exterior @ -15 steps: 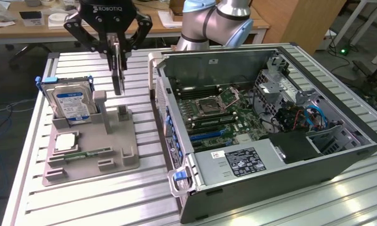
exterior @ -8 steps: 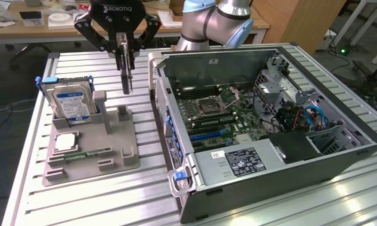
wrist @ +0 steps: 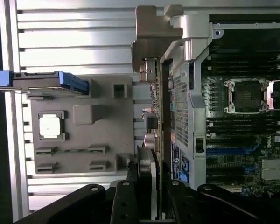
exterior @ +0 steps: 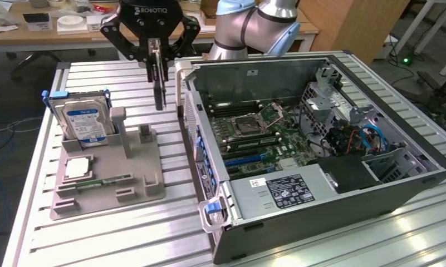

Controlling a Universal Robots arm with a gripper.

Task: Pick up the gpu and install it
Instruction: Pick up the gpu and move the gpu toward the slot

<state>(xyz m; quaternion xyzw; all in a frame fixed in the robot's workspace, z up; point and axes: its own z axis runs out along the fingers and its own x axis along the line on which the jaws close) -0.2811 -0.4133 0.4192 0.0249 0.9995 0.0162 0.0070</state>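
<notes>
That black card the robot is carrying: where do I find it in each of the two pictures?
Exterior view: the gpu hangs upright, clamped in the gripper, between the grey holder and the open computer case.
Wrist view: the gpu is seen edge-on, reaching out from the gripper, between holder and case.
Shared landmark: the square silver chip lying in the grey holder.

Exterior view high, oblique, wrist view straight down, sharing grey fixture (exterior: 138, 162) (wrist: 107, 122)
</notes>
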